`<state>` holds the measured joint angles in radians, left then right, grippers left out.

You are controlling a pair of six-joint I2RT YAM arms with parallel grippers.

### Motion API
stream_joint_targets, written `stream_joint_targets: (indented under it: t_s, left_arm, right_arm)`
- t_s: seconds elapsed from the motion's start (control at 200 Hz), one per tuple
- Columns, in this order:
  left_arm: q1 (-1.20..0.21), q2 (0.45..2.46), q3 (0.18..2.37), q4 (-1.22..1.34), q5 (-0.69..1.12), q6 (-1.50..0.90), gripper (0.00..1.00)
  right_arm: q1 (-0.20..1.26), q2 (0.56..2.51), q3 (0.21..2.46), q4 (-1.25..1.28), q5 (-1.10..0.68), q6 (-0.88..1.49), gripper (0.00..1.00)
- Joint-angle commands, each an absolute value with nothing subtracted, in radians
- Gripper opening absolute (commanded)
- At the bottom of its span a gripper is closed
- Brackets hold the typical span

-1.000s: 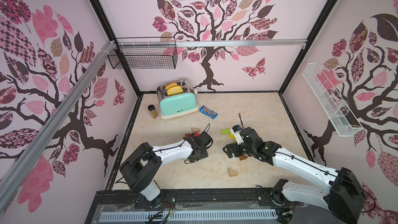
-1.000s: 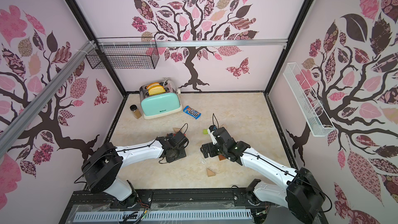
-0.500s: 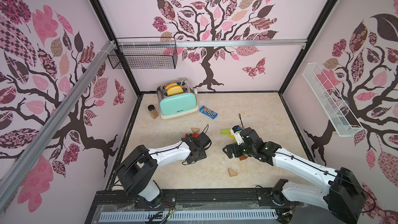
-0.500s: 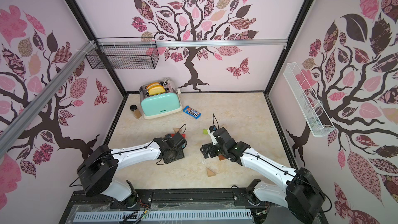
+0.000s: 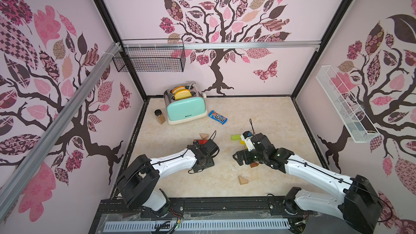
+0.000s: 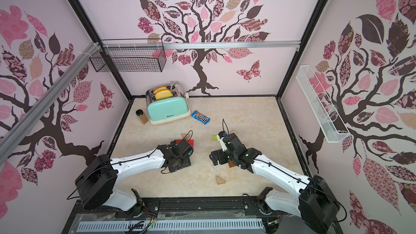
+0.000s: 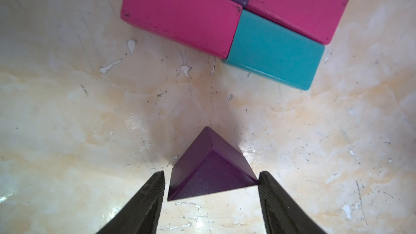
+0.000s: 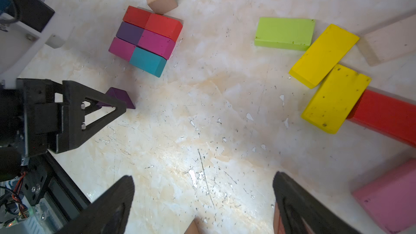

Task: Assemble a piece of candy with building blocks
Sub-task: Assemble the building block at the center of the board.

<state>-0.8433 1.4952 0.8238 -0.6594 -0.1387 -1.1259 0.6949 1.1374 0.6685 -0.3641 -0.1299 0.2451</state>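
Six building blocks (image 8: 146,41) lie packed in a rectangle: two red, one purple, two magenta, one teal. A tan triangle (image 8: 159,1) touches its red end. In a top view only the red part (image 5: 199,142) shows beside the left arm. A purple triangle (image 7: 209,169) rests on the table a short way off the teal block (image 7: 274,57). My left gripper (image 7: 210,176) is open around it, one finger at its corner and a gap at the other. My right gripper (image 8: 202,181) hangs open over bare table, holding nothing.
Loose blocks lie near the right arm: green (image 8: 284,33), two yellow (image 8: 324,55), red (image 8: 387,113), pink (image 8: 389,196). A tan triangle (image 5: 242,180) sits near the front. Toaster (image 5: 185,106), spice jar (image 5: 159,116) and candy packet (image 5: 217,117) stand at the back left.
My left gripper's jaws have widened around the purple triangle, and the left arm has shifted slightly to the left. The right arm has not moved.
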Motion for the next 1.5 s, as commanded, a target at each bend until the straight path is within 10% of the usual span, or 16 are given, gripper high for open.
stream_joint_targets:
  t_s: [0.0,1.496]
  left_arm:
    - [-0.847,1.482,0.806,-0.673,-0.160,-1.132,0.70]
    - [-0.856,1.550,0.916,-0.739,-0.250,-0.992,0.52]
  right_arm:
    - [0.687,1.118,0.665,-0.357,-0.133,0.235,0.99]
    - [0.674,1.123,0.665,-0.362,-0.123,0.229,0.99]
